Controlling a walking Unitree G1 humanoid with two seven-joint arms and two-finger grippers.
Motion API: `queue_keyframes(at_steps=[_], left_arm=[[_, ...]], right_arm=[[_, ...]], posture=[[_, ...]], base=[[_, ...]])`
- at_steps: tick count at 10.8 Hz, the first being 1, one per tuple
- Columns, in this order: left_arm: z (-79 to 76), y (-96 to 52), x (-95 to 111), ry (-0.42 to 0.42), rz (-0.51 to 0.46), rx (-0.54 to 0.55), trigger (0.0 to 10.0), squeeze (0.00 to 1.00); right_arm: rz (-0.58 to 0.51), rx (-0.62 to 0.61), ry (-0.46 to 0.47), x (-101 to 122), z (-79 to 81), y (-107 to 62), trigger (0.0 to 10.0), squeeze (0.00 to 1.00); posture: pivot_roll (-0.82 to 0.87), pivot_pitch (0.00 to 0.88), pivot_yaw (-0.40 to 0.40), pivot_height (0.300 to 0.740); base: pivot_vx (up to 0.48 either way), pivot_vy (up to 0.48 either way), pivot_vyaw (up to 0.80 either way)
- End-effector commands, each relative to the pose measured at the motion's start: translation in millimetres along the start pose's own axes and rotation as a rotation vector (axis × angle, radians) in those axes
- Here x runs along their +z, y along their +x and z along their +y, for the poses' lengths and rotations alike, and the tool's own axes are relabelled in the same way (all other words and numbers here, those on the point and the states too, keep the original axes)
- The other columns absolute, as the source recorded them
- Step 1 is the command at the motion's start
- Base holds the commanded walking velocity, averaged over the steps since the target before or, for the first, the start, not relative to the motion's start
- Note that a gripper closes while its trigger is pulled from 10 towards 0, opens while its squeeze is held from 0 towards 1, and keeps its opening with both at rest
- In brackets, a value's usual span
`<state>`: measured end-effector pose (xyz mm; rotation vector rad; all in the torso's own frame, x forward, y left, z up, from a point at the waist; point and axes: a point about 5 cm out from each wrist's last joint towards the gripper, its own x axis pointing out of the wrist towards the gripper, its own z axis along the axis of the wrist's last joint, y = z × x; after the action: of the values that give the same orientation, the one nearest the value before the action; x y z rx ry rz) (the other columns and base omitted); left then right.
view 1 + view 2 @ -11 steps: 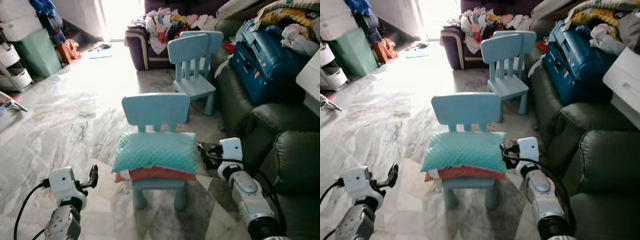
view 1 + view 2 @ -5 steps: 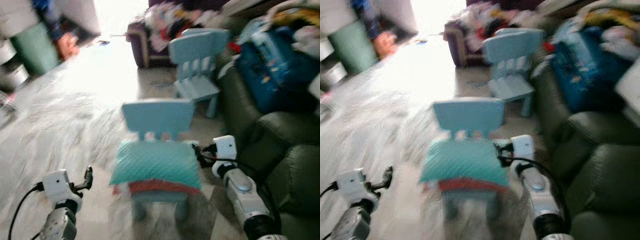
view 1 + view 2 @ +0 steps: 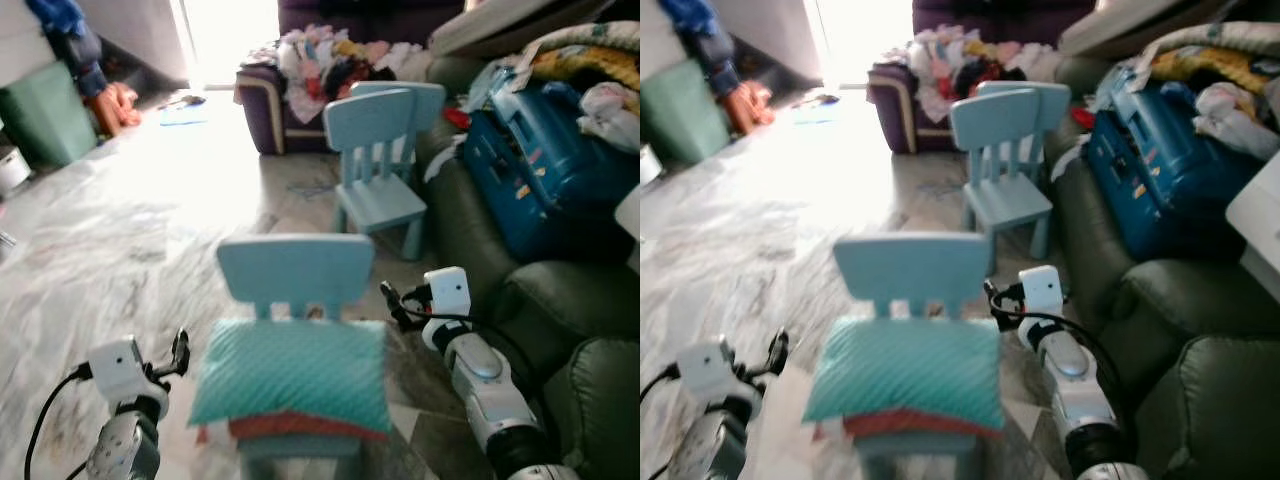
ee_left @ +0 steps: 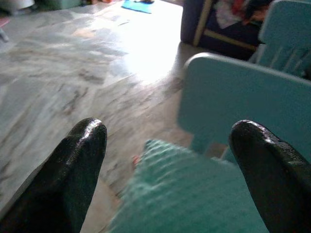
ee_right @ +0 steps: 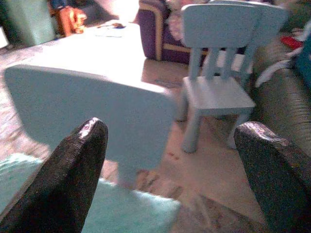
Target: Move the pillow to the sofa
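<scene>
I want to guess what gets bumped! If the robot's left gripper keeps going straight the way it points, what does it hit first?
Probably the teal pillow on the small blue chair. The left gripper is open and points at the pillow's near edge, the chair's backrest behind it. Depth is hard to judge.

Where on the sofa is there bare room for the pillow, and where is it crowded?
The near green sofa cushions beside the right gripper look bare. Farther along, the blue case and the laundry fill it. The teal pillow lies on the near chair, with open floor on the left gripper side.
</scene>
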<state>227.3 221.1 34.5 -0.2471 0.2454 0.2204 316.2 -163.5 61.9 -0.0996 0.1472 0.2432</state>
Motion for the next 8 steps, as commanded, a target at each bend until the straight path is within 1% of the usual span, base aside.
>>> queue_keyframes(at_steps=[1,2,3,4,5,6,7,8], left_arm=[[0.8,-1.5,-6,-0.017,0.042,0.026,10.0,0.0],[4.3,0.3,-9,-0.033,0.073,0.07,10.0,0.0],[8.5,2.4,-11,0.034,0.112,0.147,10.0,0.0],[6.1,2.2,-8,0.074,0.079,0.1,10.0,0.0],[6.4,0.1,-5,0.109,0.051,0.078,10.0,0.0],[8.8,-2.6,-7,0.076,0.063,0.075,10.0,0.0],[10.1,-3.7,-7,0.104,0.061,0.072,10.0,0.0],[8.7,-5.8,-6,0.099,0.048,0.049,10.0,0.0]], right_arm=[[0.006,-0.021,-0.007,-2,-7.2,-3.0,10.0,0.0],[0.008,-0.019,-0.005,-2,-7.0,-2.8,10.0,0.0],[0.012,-0.012,0.003,-2,-5.9,-1.5,10.0,0.0],[0.021,-0.001,0.017,-1,-4.1,1.1,10.0,0.0],[0.037,0.011,0.041,0,-1.8,4.9,10.0,0.0],[0.043,0.016,0.067,3,0.0,8.6,10.0,0.0],[0.032,0.019,0.073,6,0.4,9.5,10.0,0.0],[0.028,0.023,0.087,7,1.0,9.9,10.0,0.0]], posture=[[-0.12,0.0,0.04,0.74],[-0.12,0.0,0.04,0.74],[-0.12,0.0,0.042,0.74],[-0.11,0.0,0.04,0.74],[-0.11,0.0,0.039,0.74],[-0.1,0.0,0.036,0.74],[-0.1,0.0,0.035,0.74],[-0.1,0.0,0.034,0.74]], base=[[0.0,0.0,0.0],[0.0,0.0,0.0],[0.0,0.0,0.0],[0.0,0.0,0.0],[0.0,0.0,0.0],[0.0,0.0,0.0],[0.0,0.0,0.0],[0.0,0.0,0.0]])
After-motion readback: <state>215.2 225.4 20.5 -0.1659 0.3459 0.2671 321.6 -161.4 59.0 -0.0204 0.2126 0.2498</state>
